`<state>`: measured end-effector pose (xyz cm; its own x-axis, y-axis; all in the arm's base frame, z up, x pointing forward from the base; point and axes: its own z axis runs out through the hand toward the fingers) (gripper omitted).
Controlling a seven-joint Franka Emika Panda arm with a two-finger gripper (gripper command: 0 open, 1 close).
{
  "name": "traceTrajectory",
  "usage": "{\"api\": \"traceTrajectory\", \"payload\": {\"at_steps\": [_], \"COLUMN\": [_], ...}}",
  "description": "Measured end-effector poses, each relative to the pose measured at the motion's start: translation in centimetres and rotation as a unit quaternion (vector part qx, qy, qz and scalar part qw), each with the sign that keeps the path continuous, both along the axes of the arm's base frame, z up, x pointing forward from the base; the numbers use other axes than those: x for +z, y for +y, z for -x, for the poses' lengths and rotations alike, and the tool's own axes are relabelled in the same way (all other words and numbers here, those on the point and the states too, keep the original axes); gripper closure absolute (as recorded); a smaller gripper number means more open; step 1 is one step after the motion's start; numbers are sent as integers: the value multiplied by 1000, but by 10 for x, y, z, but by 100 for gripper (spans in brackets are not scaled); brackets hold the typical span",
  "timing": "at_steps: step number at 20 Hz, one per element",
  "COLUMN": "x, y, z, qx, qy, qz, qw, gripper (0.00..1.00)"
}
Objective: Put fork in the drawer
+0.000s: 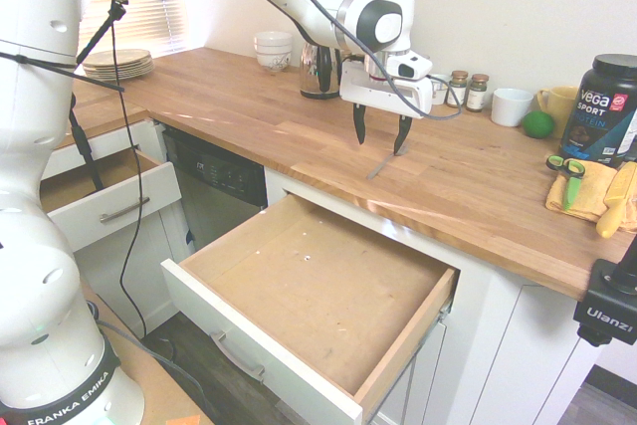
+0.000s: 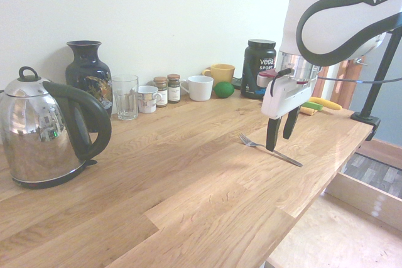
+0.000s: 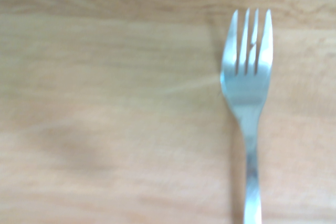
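Left to right, first exterior view.

Smaller drawer (image 1: 111, 208): part open, its front white too. Risk: wrong compartment, if the target is chosen by front colour alone.

Wide drawer (image 1: 318, 286): pulled out, below the edge of the worktop (image 1: 498, 181). Release too near its side wall or front could leave the fork on a rim or drop it outside; cause, poor centring or a fork swinging from an end grip.

Tool (image 1: 379, 147): fingers spread, nothing pinched, low over the worktop by the fork. Exact clearance: cannot tell.

Fork (image 1: 377, 167): flat on the worktop, tines away from the drawer side. Thin handle, so probably little to grip. If the fingers close too high, they would likely miss it; if too low, they may press into the wood. Off-centre closing could push or twist the fork, perhaps toward the edge.

Small jars (image 1: 457, 89): behind the fork. Probably safe unless the arm overshoots toward the wall.

Scissors (image 1: 572, 184): well apart at right; low risk.
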<state>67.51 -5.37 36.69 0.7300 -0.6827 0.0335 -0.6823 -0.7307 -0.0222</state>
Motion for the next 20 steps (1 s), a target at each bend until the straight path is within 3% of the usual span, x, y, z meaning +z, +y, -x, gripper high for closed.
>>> {"api": "traceTrajectory", "payload": {"at_steps": [9,20], "x": [-21,-24], "y": [-20,-25], "z": [-31,-40], "qx": [-10,-13], "qy": [8,17], "qz": [6,1], "qw": [1000,1000], "gripper": [0,0]}}
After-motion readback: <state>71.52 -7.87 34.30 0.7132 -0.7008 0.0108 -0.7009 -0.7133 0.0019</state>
